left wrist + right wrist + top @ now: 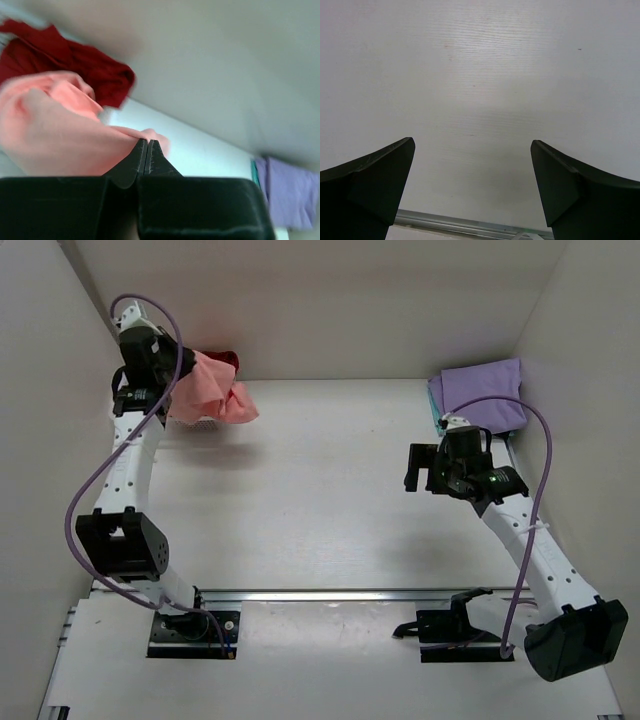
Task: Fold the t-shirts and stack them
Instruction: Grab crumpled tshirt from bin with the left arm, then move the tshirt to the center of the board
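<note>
My left gripper [172, 392] is at the far left corner, shut on the salmon-pink t-shirt [212, 392], which hangs bunched from it above the table. In the left wrist view its jaws [146, 142] are pressed together with the pink cloth [55, 130] at the tips. A dark red t-shirt [226, 360] lies crumpled behind the pink one [90, 65]. A folded lavender t-shirt [484, 395] lies at the far right, with a teal edge [436, 416] showing under it. My right gripper [414, 470] is open over bare table, just in front of the lavender shirt [290, 192], with nothing between its fingers [472, 145].
White walls enclose the table on the left, far and right sides. A metal rail [340, 594] runs across the near edge in front of the arm bases and also shows in the right wrist view [470, 225].
</note>
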`<state>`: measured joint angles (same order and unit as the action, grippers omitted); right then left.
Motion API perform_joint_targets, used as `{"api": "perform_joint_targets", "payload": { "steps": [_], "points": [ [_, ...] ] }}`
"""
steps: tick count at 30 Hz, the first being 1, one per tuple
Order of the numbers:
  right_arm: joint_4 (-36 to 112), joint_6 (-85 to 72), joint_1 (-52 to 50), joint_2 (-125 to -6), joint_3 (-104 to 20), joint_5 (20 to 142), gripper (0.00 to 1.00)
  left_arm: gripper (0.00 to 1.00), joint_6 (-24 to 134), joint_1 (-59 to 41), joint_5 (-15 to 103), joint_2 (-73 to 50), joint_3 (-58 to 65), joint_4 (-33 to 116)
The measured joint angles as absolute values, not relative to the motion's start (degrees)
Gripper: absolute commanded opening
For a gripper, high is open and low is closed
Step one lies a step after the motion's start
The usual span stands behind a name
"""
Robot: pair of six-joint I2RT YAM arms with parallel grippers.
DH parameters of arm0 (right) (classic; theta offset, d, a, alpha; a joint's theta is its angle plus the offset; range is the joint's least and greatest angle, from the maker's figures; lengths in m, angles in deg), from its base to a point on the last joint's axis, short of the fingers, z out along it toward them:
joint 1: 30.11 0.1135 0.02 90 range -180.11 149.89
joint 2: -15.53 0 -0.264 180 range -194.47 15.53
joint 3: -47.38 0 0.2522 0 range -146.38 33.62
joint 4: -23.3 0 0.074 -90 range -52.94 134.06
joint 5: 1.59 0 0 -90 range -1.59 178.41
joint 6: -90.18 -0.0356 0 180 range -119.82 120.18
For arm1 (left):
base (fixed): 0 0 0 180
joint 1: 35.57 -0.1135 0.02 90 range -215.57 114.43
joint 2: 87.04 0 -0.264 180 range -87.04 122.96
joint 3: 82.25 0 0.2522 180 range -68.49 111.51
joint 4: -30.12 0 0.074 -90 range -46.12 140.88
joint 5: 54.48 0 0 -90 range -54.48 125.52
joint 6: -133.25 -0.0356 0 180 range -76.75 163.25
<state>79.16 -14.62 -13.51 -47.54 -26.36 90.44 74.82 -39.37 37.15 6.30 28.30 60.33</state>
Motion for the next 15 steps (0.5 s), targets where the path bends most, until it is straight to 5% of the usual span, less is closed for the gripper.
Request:
{"api": "perform_joint_targets", "payload": {
  "steps": [11,15],
  "points": [
    [77.70,-13.75,-16.39,-44.04,-25.21,90.70,0.99,0.00,72.77,-11.76,38.35,0.02,38.31,63.19],
    [77.72,-13.77,-14.88,-43.78,-25.18,91.14,1.00,0.00,79.39,-13.99,42.43,-7.12,38.31,56.20]
  ]
}}
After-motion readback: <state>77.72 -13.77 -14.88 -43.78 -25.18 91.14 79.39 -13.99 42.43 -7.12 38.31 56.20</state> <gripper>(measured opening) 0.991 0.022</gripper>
